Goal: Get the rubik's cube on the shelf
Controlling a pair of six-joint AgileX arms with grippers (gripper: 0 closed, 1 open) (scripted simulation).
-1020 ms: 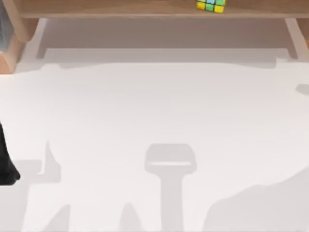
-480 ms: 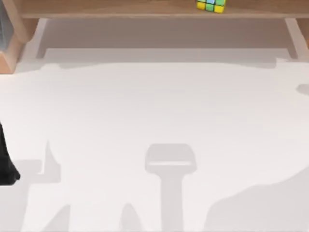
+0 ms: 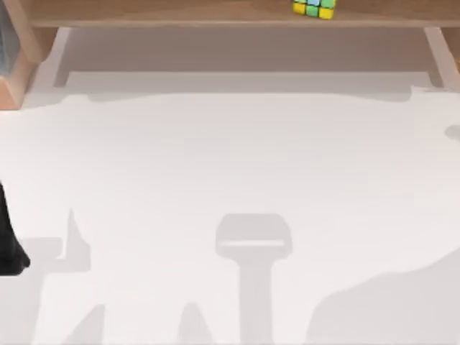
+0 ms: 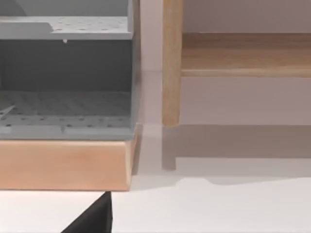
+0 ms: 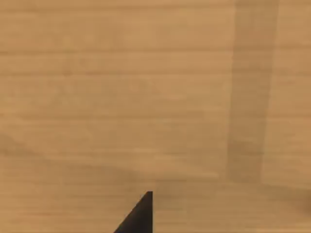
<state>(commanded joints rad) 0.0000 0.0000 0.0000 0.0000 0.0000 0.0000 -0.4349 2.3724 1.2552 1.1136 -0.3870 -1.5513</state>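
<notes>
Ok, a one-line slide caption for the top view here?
Cube resting on the shelf at the table's far edge, right of centre; left arm parked at the left edge.

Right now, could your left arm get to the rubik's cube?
Probably not easily. The rubik's cube sits on the shelf, right of the middle, while my left arm is parked at the table's left edge. Nothing stands between them.

Legible text: none showing | rubik's cube point(image 3: 314, 8): plain colour tiles, carrying no lettering | shelf point(image 3: 180, 13): bare wood, bearing no label or number | grey perforated rack point(image 4: 65, 77): displaying no markings
</notes>
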